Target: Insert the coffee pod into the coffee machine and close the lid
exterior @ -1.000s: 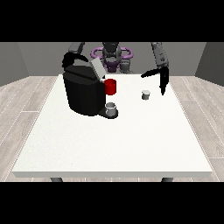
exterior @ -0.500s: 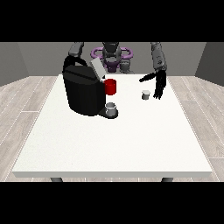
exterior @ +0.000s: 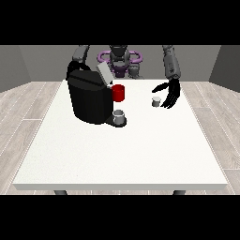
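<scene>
Front view: hand at the view's right (exterior: 169, 93) hung low over the white table (exterior: 117, 150), forearm dropping steeply from the shoulder, palm turned toward the view's left. Fingers spread apart and only slightly bent, thumb held out on its own, closed on nothing. Coffee pod (exterior: 156, 101), small and grey, standing on the table just left of those fingertips, in the gap between thumb and fingers; touching or just short of them, cannot tell. Well to the left of the fingers, black coffee machine (exterior: 89, 97) with its lid (exterior: 104, 73) tilted up and open, a red part (exterior: 118, 93) on its front and a small grey cup (exterior: 119, 116) on its base below.

Hand at the view's left mostly hidden behind the machine: only the arm (exterior: 80, 55) and the top of the hand seen, coming down to the machine's top rear; fingers out of sight, so spread or curled cannot be told. Robot's torso partly blocked by the raised lid. Pod's finer details too small to make out.
</scene>
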Robot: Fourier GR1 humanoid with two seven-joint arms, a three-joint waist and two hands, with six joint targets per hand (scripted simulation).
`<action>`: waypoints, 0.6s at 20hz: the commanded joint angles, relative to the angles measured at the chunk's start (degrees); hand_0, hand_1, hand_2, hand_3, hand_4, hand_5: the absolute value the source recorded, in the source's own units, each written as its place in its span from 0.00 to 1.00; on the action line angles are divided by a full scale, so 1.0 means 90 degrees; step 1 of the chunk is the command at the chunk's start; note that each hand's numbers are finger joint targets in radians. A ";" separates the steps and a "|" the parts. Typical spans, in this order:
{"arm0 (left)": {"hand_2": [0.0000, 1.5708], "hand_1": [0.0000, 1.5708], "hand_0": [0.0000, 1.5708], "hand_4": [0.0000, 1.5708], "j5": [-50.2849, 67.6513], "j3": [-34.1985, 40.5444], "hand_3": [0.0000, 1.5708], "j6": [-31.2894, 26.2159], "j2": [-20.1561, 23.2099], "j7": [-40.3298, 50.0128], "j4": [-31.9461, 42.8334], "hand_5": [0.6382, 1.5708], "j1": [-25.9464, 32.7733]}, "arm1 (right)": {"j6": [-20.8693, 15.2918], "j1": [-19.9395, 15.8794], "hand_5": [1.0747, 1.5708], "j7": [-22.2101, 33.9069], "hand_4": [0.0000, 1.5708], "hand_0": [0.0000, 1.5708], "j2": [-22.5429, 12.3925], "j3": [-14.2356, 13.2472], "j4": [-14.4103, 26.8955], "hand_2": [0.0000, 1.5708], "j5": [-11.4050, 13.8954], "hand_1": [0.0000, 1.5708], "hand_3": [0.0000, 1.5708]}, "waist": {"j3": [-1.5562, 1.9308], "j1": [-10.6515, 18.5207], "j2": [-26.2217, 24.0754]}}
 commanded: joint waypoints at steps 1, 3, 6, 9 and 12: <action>0.44 0.36 0.36 0.00 -0.0533 -0.0305 0.26 0.0471 -0.0162 -0.0056 0.0132 1.00 -0.0137 | -0.0125 -0.0113 1.00 -0.0168 0.25 0.00 0.0124 -0.0002 0.0199 0.00 0.0047 0.00 0.00 | 0.0001 -0.0007 0.0074; 0.44 0.35 0.35 0.00 -0.0508 -0.0094 0.29 0.0370 0.0148 -0.0288 0.0498 1.00 -0.0265 | 0.0229 -0.0038 1.00 -0.0156 0.27 0.00 -0.0136 -0.0118 0.0018 0.00 -0.0171 0.00 0.00 | 0.0000 -0.0169 0.0172; 0.52 0.43 0.43 0.00 -0.0796 -0.0220 0.35 0.0809 -0.0041 -0.0349 0.0610 1.00 -0.0224 | -0.0147 0.0153 1.00 0.0337 0.29 0.00 0.0182 0.0283 -0.0191 0.00 0.0174 0.00 0.00 | -0.0002 -0.0122 -0.0142; 0.55 0.46 0.46 0.15 -0.0874 -0.0190 0.41 0.1131 -0.0231 -0.0306 0.0536 1.00 -0.0470 | 0.0020 -0.0022 1.00 -0.0027 0.33 0.00 0.0012 0.0053 0.0198 0.00 -0.0017 0.00 0.00 | 0.0000 -0.0041 -0.0036; 0.62 0.53 0.53 0.25 -0.0904 -0.0012 0.47 0.1488 -0.0099 -0.0902 0.0815 1.00 -0.0479 | 0.0024 -0.0114 1.00 -0.0137 0.31 0.00 0.0004 -0.0036 0.0145 0.00 -0.0092 0.00 0.00 | -0.0001 -0.0086 0.0399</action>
